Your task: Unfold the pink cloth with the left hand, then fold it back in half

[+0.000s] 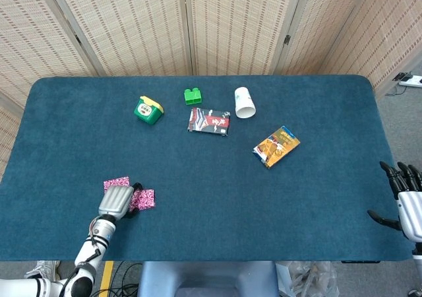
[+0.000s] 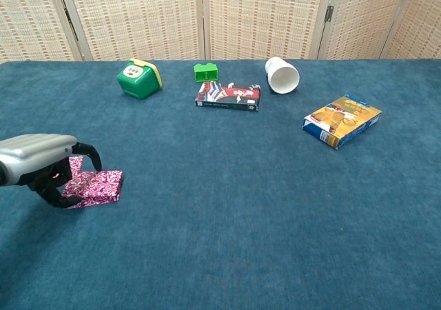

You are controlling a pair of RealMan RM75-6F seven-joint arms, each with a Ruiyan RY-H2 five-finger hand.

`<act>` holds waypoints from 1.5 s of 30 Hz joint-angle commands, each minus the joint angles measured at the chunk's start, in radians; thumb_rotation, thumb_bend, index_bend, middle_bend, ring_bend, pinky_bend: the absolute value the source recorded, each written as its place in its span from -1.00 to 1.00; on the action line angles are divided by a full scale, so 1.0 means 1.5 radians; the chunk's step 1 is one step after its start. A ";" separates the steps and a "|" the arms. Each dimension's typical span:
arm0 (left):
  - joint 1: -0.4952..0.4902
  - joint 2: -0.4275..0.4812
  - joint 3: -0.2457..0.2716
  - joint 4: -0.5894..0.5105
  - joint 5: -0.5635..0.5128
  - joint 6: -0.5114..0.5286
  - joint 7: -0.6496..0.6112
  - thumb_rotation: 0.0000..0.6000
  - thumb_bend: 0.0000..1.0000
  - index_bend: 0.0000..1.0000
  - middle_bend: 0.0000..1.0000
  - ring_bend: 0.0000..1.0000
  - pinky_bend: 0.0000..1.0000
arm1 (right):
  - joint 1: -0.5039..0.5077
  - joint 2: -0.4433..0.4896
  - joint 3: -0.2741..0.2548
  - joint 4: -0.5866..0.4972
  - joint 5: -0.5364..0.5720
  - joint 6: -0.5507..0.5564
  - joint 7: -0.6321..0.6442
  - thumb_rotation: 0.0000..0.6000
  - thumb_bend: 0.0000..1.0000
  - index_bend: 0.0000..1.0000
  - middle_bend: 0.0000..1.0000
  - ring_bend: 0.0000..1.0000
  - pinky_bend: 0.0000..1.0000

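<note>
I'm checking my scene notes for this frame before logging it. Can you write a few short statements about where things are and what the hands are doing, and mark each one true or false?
1. The left hand is on the pink cloth. True.
2. The white cup stands upright. False: it lies on its side, with its open mouth toward the chest camera.
3. The green block sits close behind the dark packet. True.
4. The right hand holds the orange box. False: it holds nothing, at the table's right edge, with its fingers apart.
5. The pink cloth lies beside the green container. False: they are well apart.
</note>
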 commanded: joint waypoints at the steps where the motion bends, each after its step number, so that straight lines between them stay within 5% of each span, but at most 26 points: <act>1: 0.000 -0.006 -0.003 0.002 -0.006 0.003 0.008 1.00 -0.29 -0.38 0.95 0.93 1.00 | -0.001 -0.001 -0.001 0.002 0.000 0.000 0.002 1.00 -1.00 -0.91 -0.62 -0.97 -1.00; 21: 0.010 0.003 -0.027 -0.014 -0.011 0.015 -0.001 1.00 -0.29 -0.38 0.95 0.93 1.00 | -0.003 -0.001 -0.001 0.008 -0.001 0.003 0.009 1.00 -1.00 -0.91 -0.62 -0.97 -1.00; 28: 0.003 0.034 -0.052 0.028 -0.005 0.003 -0.016 1.00 -0.29 -0.39 0.95 0.93 1.00 | -0.003 -0.001 -0.002 0.006 -0.003 0.005 0.009 1.00 -1.00 -0.91 -0.62 -0.97 -1.00; 45: 0.014 0.031 -0.031 0.119 -0.025 -0.061 -0.042 1.00 -0.29 -0.41 0.95 0.92 1.00 | -0.005 -0.001 -0.004 -0.004 -0.007 0.008 -0.003 1.00 -1.00 -0.91 -0.62 -0.97 -1.00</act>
